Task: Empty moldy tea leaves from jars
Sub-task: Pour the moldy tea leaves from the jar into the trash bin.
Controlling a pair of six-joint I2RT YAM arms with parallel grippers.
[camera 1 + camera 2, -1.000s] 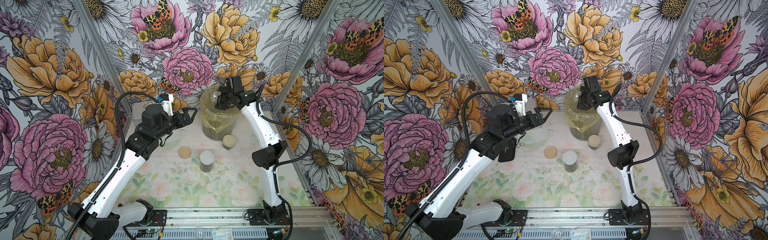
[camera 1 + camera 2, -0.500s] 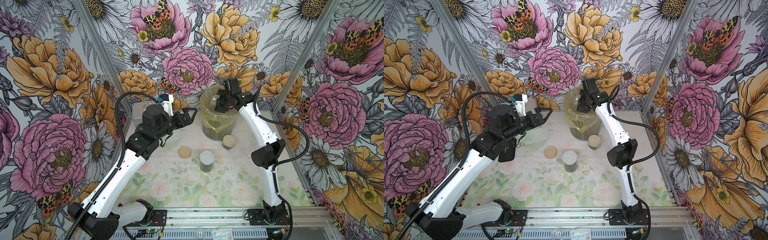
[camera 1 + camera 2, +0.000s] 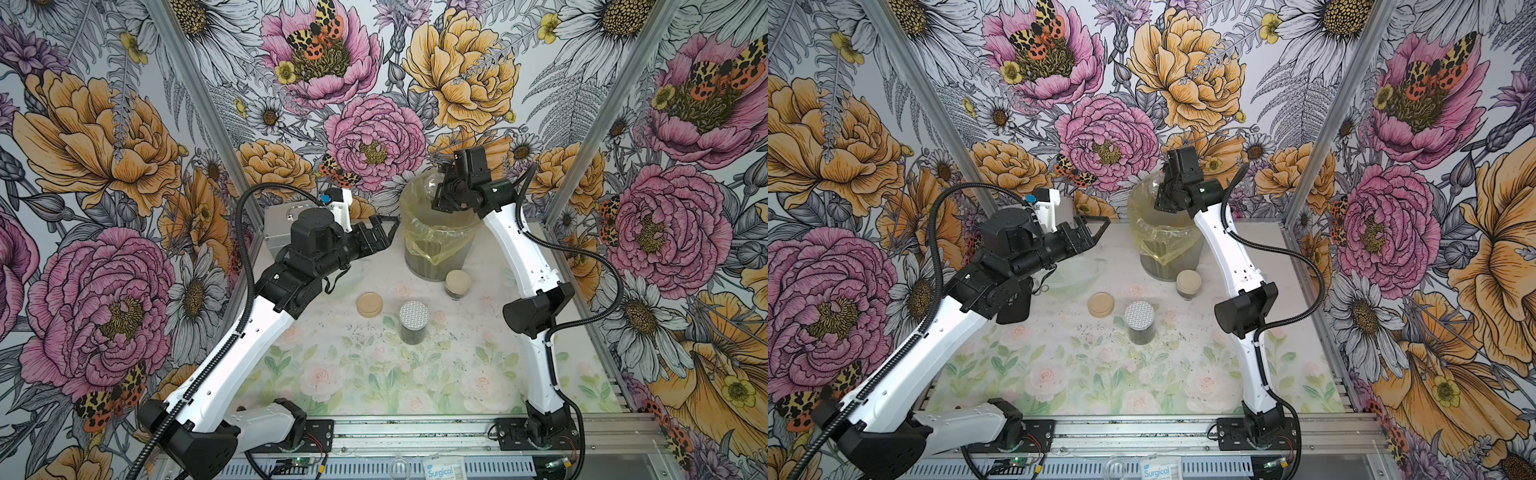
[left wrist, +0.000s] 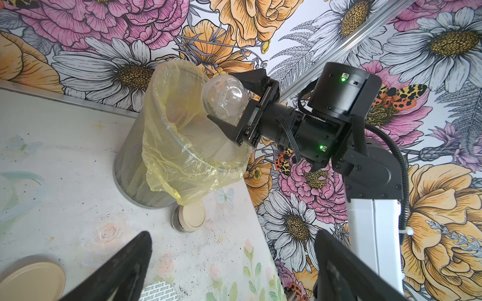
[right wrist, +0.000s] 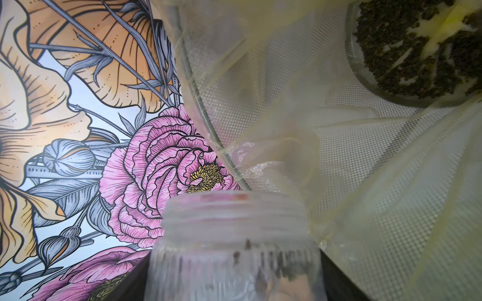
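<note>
Grips an uncapped clear jar [image 4: 224,100] in the right gripper [image 4: 228,97], jaws clamped on the glass, mouth turned toward the mesh bin [image 4: 130,177] lined with a yellow bag [image 4: 167,146]. Shows only a few dark specks inside that jar in the right wrist view. Has most tea leaves [image 5: 407,52] heaped at the bin's bottom. Holds the left gripper [image 3: 386,232] spread wide and empty above the table [image 3: 332,374], near the bin. Has, just in front of the bin, the tan-lidded jar [image 3: 458,282] and the dotted-lid jar [image 3: 414,322], both capped and dark inside, plus a loose tan lid [image 3: 369,304]. Reads "Surgical" in blue on a white packet [image 3: 442,471] at the front rail. Cannot make out the dotted lid's tiny print.
</note>
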